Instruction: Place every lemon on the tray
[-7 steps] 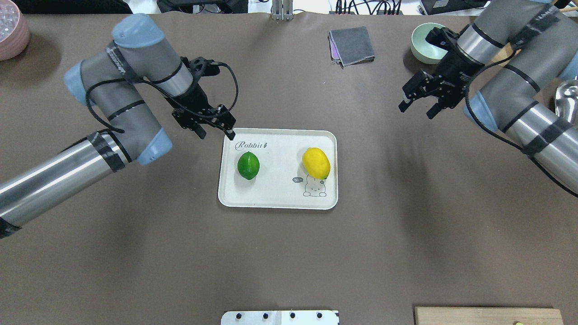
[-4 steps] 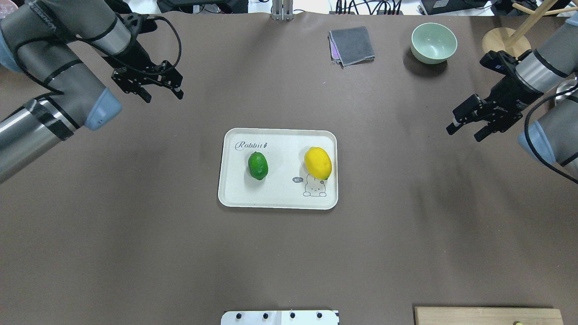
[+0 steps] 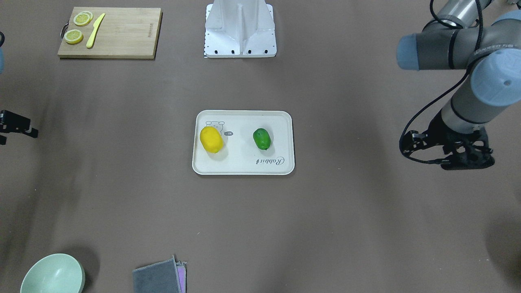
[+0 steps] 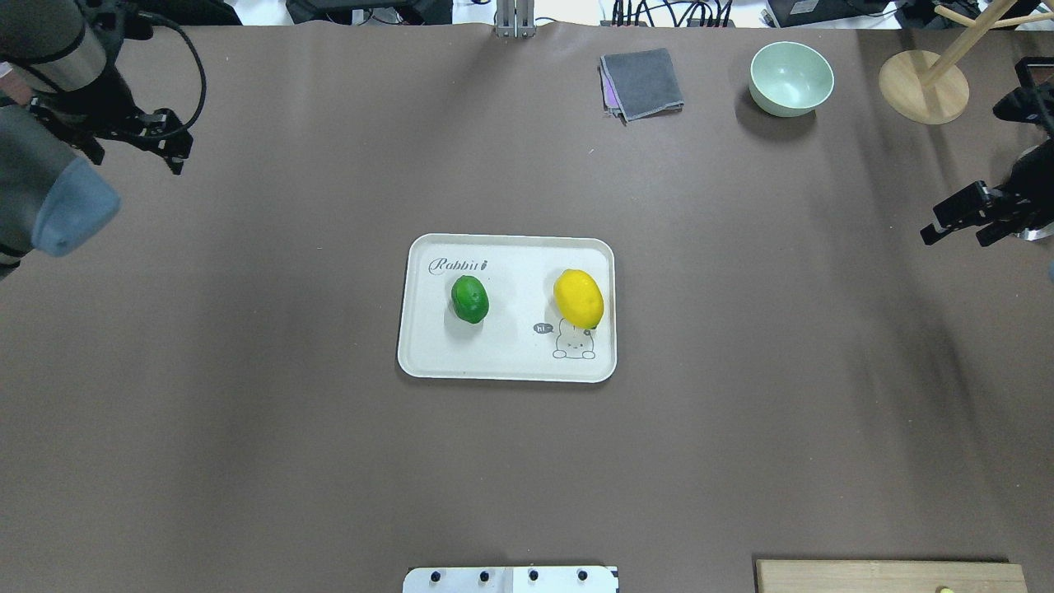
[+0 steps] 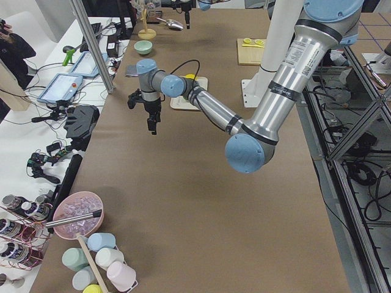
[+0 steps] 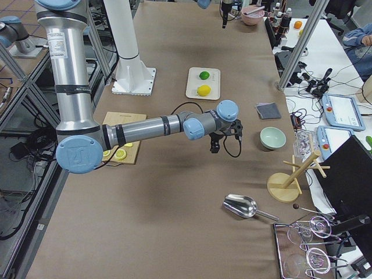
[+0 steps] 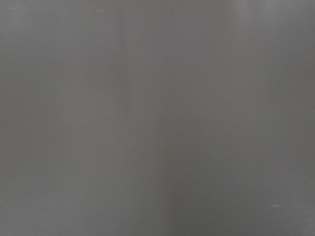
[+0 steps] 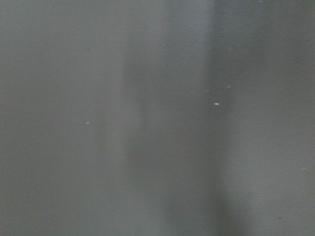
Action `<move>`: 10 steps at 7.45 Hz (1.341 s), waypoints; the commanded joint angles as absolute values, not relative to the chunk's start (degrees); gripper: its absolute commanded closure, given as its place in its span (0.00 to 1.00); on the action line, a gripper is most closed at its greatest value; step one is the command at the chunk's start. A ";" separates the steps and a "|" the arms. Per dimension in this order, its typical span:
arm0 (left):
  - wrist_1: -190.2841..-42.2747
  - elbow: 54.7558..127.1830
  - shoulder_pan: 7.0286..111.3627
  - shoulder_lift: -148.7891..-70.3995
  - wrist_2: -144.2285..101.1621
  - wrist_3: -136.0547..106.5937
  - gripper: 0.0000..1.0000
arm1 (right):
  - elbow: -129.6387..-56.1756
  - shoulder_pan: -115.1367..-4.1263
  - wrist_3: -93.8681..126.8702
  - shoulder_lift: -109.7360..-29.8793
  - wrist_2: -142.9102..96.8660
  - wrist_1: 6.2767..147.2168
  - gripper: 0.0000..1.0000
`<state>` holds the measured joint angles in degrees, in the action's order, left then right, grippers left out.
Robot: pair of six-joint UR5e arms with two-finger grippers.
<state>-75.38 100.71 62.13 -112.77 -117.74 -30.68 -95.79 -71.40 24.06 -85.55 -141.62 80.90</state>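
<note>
The off-white tray (image 4: 502, 356) lies at the table's middle, also in the front-facing view (image 3: 244, 163). On it rest the green lemon (image 4: 470, 299) at the left and the yellow lemon (image 4: 578, 298) at the right by the rabbit drawing; both show in the front-facing view (image 3: 261, 138) (image 3: 211, 139). My left gripper (image 4: 136, 159) is open and empty, far out at the table's left. My right gripper (image 4: 955, 239) is open and empty, far out at the right edge. Both wrist views show only blurred table.
A wooden cutting board (image 3: 122, 36) with lemon slices and a yellow knife lies at the robot's near right. A mint bowl (image 4: 790, 78), a grey cloth (image 4: 642, 82) and a wooden stand (image 4: 922, 86) sit at the far side.
Both arms have drawn back outward from the tray, left to the far left, right to the far right. The green lemon shifted slightly right on the tray, then lay still.
</note>
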 commanded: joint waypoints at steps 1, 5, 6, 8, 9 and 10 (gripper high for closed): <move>-74.53 105.65 69.39 -103.04 -115.22 -24.91 0.01 | -95.80 -76.97 23.12 -86.04 -138.52 87.69 0.01; -80.83 101.52 82.05 -91.36 -123.99 -13.03 0.01 | -95.54 -81.64 16.56 -86.48 -134.65 93.58 0.00; -87.30 100.99 84.87 -87.66 -124.88 -10.92 0.01 | -95.45 -81.82 16.35 -86.48 -133.87 94.56 0.00; -97.17 98.63 88.05 -82.89 -132.08 -10.81 0.01 | -95.36 -81.83 16.35 -85.79 -133.33 97.02 0.00; -98.25 98.79 88.33 -82.88 -132.45 -10.98 0.01 | -94.84 -81.83 16.43 -85.61 -133.42 97.03 0.00; -98.26 98.96 88.16 -83.49 -132.36 -11.68 0.01 | -94.83 -81.83 16.44 -85.61 -133.68 97.03 0.00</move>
